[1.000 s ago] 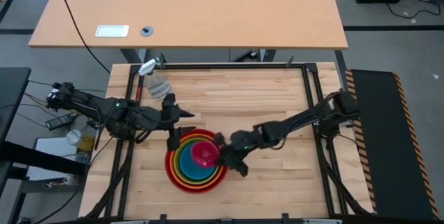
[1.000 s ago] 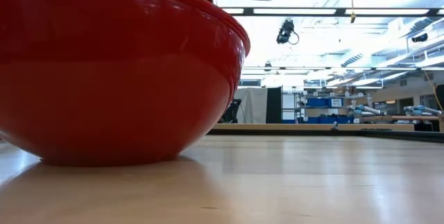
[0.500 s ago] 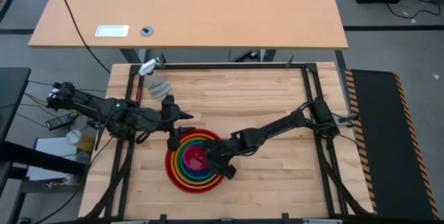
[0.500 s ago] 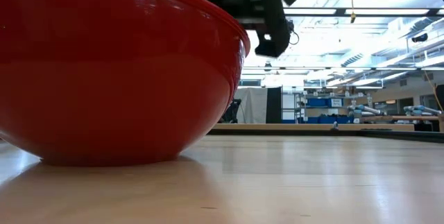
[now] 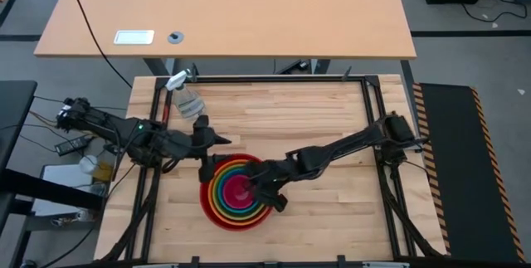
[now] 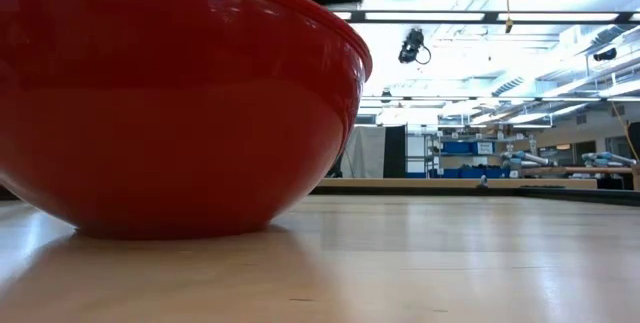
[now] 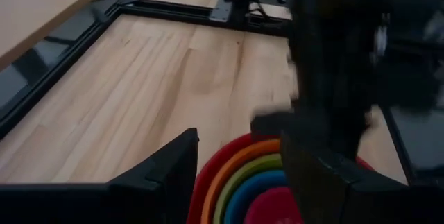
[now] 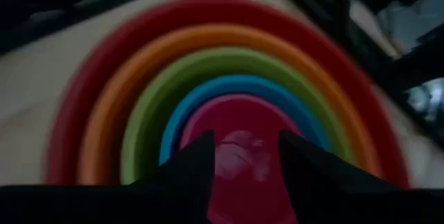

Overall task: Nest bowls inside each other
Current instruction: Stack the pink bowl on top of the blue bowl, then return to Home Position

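Note:
Five bowls stand nested on the wooden table: red (image 5: 207, 205) outermost, then orange (image 8: 104, 99), lime green (image 8: 142, 113), blue (image 8: 182, 102) and pink (image 5: 238, 188) in the middle. The red bowl (image 6: 180, 103) rests on its base. My right gripper (image 8: 239, 158) is open just above the pink bowl (image 8: 236, 116), reaching in from the stack's right side. My left gripper (image 7: 239, 182) is open at the stack's far left, its fingers well above the red bowl's rim (image 7: 222, 165).
A clear spray bottle (image 5: 186, 97) lies near the table's far left corner. A black frame (image 5: 274, 78) runs around the table's edges. Bare wood stretches to the right of the stack and beyond it. A second, lighter desk (image 5: 224, 11) stands behind the table.
The pink bowl stood raised over the stack at my right gripper a second ago; it now sits down inside the blue bowl. My right gripper reached in over the stack toward the left, then drew back a little. The red bowl has shifted slightly on the table.

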### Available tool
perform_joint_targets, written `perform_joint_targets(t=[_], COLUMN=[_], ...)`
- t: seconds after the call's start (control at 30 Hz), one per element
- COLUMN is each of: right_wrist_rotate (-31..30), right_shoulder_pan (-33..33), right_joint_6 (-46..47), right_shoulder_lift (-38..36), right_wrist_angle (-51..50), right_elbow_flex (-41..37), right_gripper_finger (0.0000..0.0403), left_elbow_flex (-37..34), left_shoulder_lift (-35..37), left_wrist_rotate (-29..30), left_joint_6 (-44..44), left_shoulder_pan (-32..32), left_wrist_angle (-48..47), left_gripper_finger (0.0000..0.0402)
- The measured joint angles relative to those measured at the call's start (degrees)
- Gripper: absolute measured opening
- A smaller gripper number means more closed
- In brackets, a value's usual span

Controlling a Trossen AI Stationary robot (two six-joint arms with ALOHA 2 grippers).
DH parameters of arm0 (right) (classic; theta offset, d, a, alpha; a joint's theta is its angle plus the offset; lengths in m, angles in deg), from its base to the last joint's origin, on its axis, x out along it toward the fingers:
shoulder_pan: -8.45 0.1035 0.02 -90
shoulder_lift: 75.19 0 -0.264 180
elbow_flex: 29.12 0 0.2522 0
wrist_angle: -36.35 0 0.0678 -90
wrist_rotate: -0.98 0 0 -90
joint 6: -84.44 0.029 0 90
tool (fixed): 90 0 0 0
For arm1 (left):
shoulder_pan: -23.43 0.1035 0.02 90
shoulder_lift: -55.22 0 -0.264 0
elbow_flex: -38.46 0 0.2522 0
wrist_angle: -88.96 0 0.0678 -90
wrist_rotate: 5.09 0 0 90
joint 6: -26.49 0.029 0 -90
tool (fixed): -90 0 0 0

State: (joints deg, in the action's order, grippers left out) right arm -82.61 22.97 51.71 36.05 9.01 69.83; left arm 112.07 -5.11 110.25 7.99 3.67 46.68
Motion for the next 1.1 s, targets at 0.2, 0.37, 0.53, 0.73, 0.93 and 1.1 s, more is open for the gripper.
perform_joint_targets(t=[0.2,0.37,0.53,0.73,0.93,1.1], right_wrist_rotate=[-5.0,-10.8,-15.0,-19.3,-23.3,-23.4], right_shoulder_pan=[-1.8,-4.2,-5.3,-5.2,-6.2,-7.3], right_joint_6=[4.1,7.8,11.2,12.4,12.2,14.2], right_shoulder_lift=[-8.9,-18.6,-28.8,-40.0,-50.1,-56.1], right_wrist_angle=[1.4,14.7,27.5,41.4,49.9,59.3], right_elbow_flex=[-6.5,-21.1,-34.0,-46.6,-56.0,-64.5], right_gripper_finger=[0.0159,0.0154,0.0153,0.0153,0.0153,0.0153], left_elbow_flex=[0.0,-0.6,-6.3,-18.1,-29.7,-38.7], left_shoulder_lift=[0.0,0.0,2.4,10.0,19.0,25.4], left_wrist_rotate=[-0.2,4.2,7.0,7.2,7.7,7.7], left_joint_6=[3.2,4.0,4.8,4.6,3.6,3.6], left_shoulder_pan=[-3.6,-6.8,-7.8,-7.8,-7.8,-7.8], left_wrist_angle=[0.0,-0.1,5.3,17.2,26.1,33.4], left_gripper_finger=[0.0208,0.0208,0.0208,0.0208,0.0208,0.0208])
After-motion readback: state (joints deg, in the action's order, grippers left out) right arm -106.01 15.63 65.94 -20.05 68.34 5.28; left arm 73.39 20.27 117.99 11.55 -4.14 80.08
